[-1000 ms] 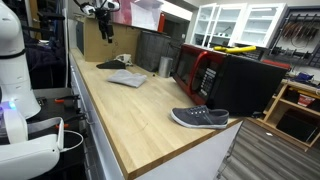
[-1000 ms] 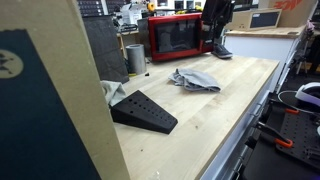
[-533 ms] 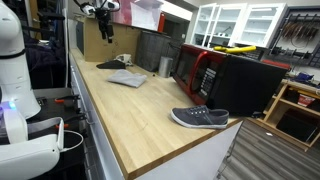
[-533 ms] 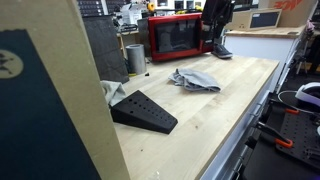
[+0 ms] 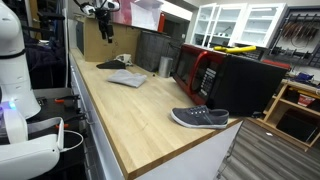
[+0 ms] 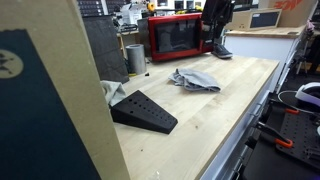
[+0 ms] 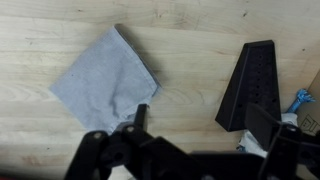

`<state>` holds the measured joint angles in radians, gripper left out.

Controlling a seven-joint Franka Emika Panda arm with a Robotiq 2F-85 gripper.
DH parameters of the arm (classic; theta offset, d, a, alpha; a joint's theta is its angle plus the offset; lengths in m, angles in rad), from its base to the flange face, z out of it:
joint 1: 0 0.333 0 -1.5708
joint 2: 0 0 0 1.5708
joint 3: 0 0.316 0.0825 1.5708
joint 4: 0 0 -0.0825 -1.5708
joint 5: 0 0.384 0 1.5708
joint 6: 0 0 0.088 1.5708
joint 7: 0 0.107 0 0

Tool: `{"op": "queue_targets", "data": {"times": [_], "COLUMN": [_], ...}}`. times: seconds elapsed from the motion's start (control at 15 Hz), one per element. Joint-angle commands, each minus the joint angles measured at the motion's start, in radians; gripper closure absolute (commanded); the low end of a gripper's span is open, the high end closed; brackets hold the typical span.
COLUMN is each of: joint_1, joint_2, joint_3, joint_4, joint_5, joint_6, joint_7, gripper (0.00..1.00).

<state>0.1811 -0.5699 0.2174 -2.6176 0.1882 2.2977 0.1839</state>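
Observation:
My gripper [image 7: 200,125] hangs high above the wooden counter [image 7: 190,40], open and empty, its two dark fingers wide apart at the bottom of the wrist view. Below it lie a crumpled grey cloth [image 7: 105,78] and a black wedge-shaped block [image 7: 250,85], with bare wood between them. In both exterior views the gripper [image 5: 104,27] [image 6: 213,28] is well above the cloth [image 5: 127,79] [image 6: 195,80] and the wedge [image 5: 110,64] [image 6: 145,110], touching nothing.
A grey shoe [image 5: 200,118] [image 6: 222,50] lies near one end of the counter. A red microwave [image 5: 198,70] [image 6: 175,38] and a metal cup [image 5: 165,66] [image 6: 135,57] stand along the back. A cardboard box [image 6: 60,110] blocks the near side.

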Motion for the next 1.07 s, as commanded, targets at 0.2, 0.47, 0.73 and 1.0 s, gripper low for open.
{"op": "queue_targets", "data": {"times": [0.2,0.47,0.73,1.0], "joint_1": [0.005,-0.001,-0.019,-0.055], "joint_2": [0.012,0.051,0.120,0.198], "joint_3": [-0.004,-0.003,0.006,0.013], "joint_4": [0.003,-0.007,-0.025,-0.038], "joint_5": [-0.009,-0.018,-0.051,-0.159], "joint_6": [0.000,0.019,0.076,0.161], "joint_7": [0.005,0.003,0.013,0.024], "gripper": [0.00,0.00,0.00,0.00]}}
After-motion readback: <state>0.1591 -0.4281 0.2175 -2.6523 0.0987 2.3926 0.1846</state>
